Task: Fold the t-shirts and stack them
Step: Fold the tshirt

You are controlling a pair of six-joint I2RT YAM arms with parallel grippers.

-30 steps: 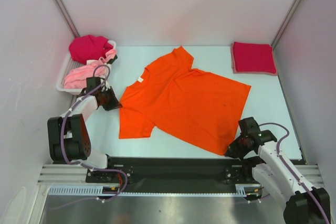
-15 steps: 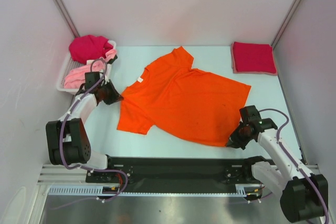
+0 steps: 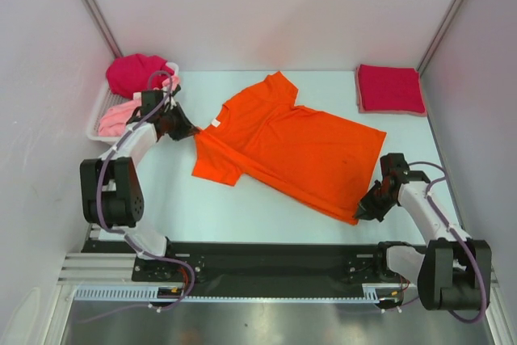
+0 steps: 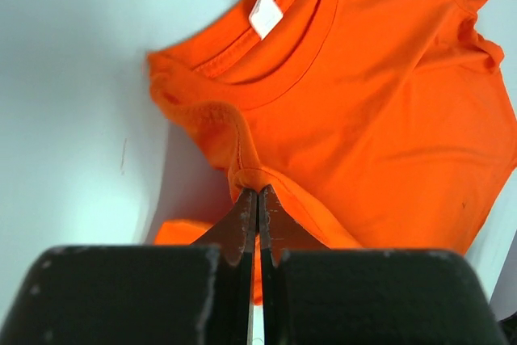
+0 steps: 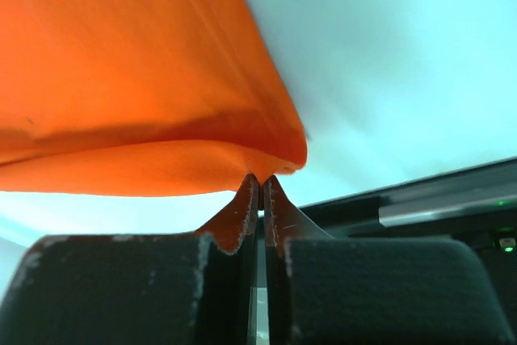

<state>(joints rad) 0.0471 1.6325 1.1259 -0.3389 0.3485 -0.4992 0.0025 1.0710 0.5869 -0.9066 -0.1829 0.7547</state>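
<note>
orange t-shirt spread across the counter, left hand clamped on its shoulder fold, right hand pinching its near-right hem corner

1. The spread t-shirt lies in the middle of the counter.
2. The basket sits at the counter's 10 o'clock, with bundled clothes in it.
3. The folded t-shirt lies at 2 o'clock, apart from the spread one.
4. The left end effector meets the spread t-shirt's 9 o'clock edge, and the right end effector meets its 5 o'clock corner.
</note>
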